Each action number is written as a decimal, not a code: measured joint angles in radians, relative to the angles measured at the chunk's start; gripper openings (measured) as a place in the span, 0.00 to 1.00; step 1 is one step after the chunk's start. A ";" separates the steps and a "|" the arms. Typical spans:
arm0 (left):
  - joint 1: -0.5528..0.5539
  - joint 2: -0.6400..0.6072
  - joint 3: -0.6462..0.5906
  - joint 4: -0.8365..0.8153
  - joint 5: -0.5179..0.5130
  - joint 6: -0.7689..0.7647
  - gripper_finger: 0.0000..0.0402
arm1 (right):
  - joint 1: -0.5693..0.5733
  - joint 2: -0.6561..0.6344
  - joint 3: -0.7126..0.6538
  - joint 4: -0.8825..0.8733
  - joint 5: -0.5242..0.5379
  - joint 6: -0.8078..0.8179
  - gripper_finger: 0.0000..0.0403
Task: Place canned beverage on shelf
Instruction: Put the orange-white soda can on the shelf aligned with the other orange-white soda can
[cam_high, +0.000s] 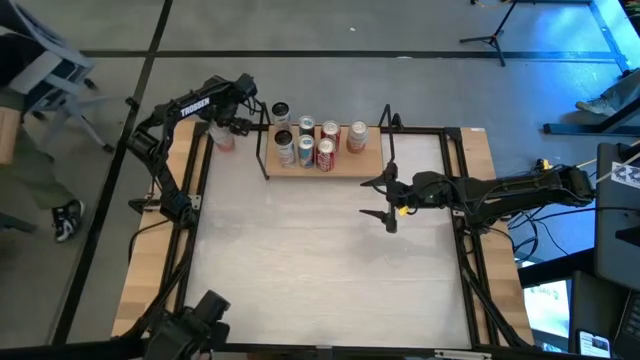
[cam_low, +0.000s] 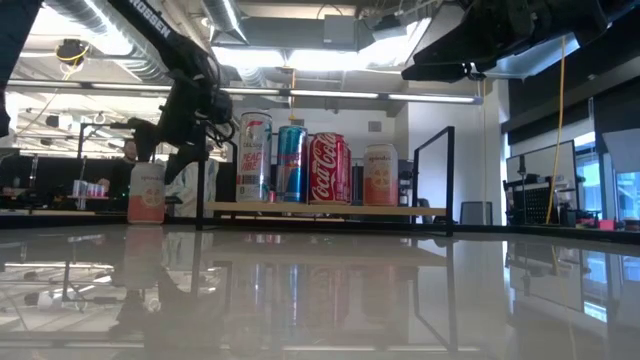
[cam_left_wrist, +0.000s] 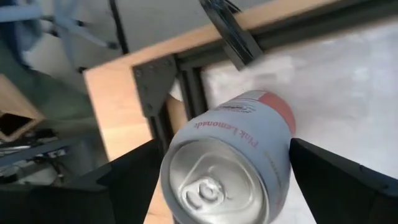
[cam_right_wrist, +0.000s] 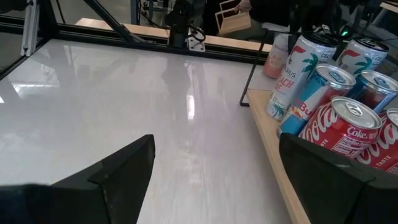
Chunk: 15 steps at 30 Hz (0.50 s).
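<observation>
left end effector (cam_high: 226, 128) open astride upright pink lemonade aluminium can (cam_high: 223, 139) at 9 o'clock of light-wood wire-framed shelf (cam_high: 345, 163), likely pre-grasp; right end effector (cam_high: 381, 198) open, idle at 5 o'clock

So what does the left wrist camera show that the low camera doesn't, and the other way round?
Only the left wrist view shows the pink lemonade can from above: its silver lid with pull tab, its "Pink Lemonade" lettering, and the left gripper's fingers open on either side of it.

Only the low view shows the shelf with its row of upright cans, and the right gripper hanging above the table.

Both show that pink can, standing on the table off the shelf's end, not yet on the shelf.
</observation>
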<state>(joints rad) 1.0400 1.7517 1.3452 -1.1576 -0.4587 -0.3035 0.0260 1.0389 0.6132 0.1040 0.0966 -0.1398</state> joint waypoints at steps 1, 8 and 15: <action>0.001 0.005 0.001 -0.008 0.023 0.002 0.83 | 0.000 0.000 0.000 0.000 0.000 0.000 0.84; 0.008 0.027 -0.001 -0.044 0.201 0.062 0.83 | 0.000 0.000 0.000 0.000 0.000 0.000 0.84; -0.015 0.027 -0.002 -0.047 0.286 0.098 0.82 | 0.000 0.000 0.000 0.000 0.000 0.000 0.84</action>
<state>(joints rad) 1.0251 1.7782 1.3430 -1.2049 -0.1724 -0.2056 0.0261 1.0389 0.6132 0.1038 0.0971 -0.1402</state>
